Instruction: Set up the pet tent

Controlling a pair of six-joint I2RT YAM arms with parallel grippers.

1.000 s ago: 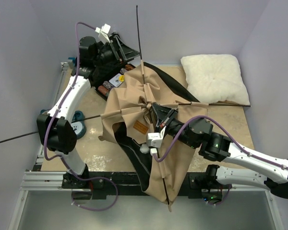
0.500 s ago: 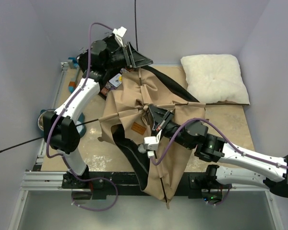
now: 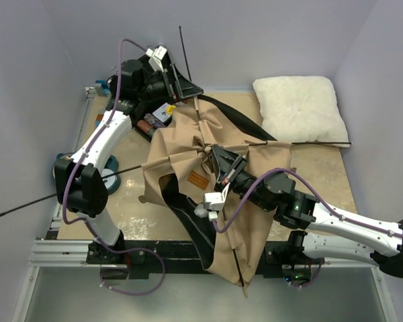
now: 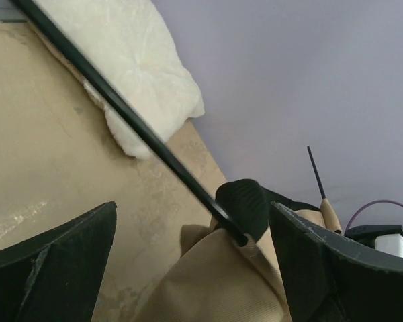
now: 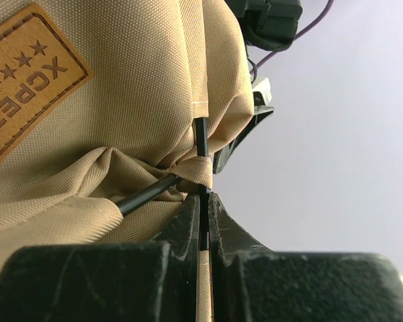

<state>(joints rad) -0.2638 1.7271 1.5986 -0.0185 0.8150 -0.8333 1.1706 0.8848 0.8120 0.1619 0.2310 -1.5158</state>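
Note:
The pet tent (image 3: 218, 181) lies crumpled mid-table, tan canvas with a black floor panel (image 3: 188, 215), a brown label (image 3: 198, 180) and a white pompom (image 3: 201, 209). Two thin dark poles cross at its top; one pole (image 3: 185, 50) sticks up at the far end. My left gripper (image 3: 188, 86) is open over the tent's far edge. In the left wrist view (image 4: 191, 225) tan fabric (image 4: 215, 282) and a pole end (image 4: 154, 144) lie between its fingers. My right gripper (image 3: 220, 161) is shut on a pole (image 5: 203, 134) just below the crossing (image 5: 203, 201), beside the label (image 5: 27, 74).
A white fluffy pillow (image 3: 299, 107) lies at the far right, also in the left wrist view (image 4: 134, 60). A black case of coloured chips (image 3: 154, 119) sits under the left arm. A round grey-blue object (image 3: 111, 171) is at the left edge. One pole end (image 3: 13, 209) overhangs the table's left side.
My left gripper shifted slightly right at the tent's far edge, then settled slightly lower. The upright pole's tip tilted left. My right gripper stayed clamped at the pole crossing.

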